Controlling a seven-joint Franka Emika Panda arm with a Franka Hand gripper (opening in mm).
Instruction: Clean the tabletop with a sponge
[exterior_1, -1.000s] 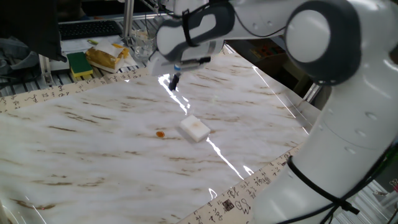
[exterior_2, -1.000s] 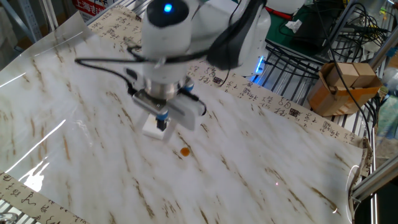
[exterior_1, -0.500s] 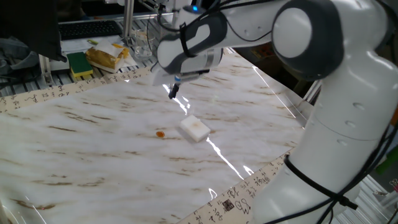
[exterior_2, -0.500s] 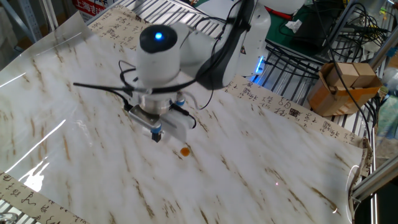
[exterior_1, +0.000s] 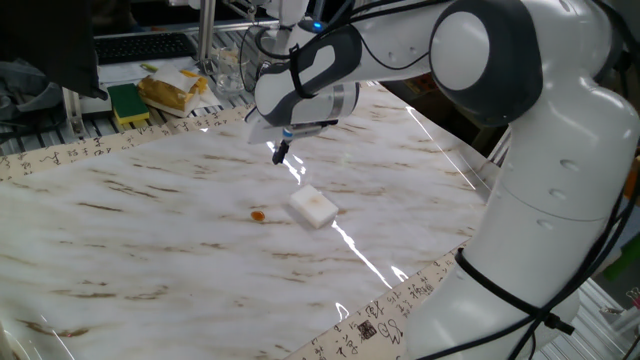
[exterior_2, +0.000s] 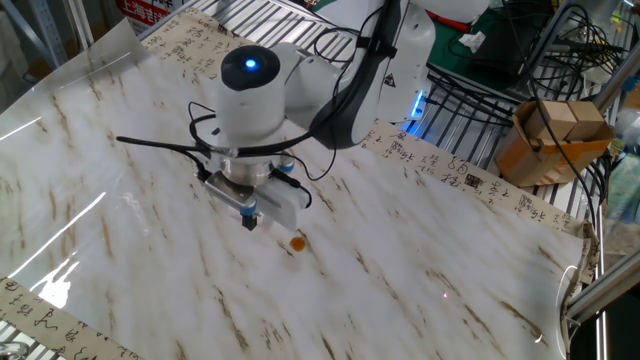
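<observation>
Marble-look tabletop (exterior_1: 150, 250): white sponge (exterior_1: 314, 208) lying flat, small orange speck (exterior_1: 258, 215) beside.

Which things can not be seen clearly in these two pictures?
- Sponge: plain in one fixed view; in the other fixed view the arm's head hides it.
- Claw: small and dark in both views, so whether it is open or shut cannot be told.
- Orange spot on the tabletop: too small to say whether it is a stain or a crumb.
- Green-and-yellow sponge: plain in one fixed view, out of sight in the other.
</observation>
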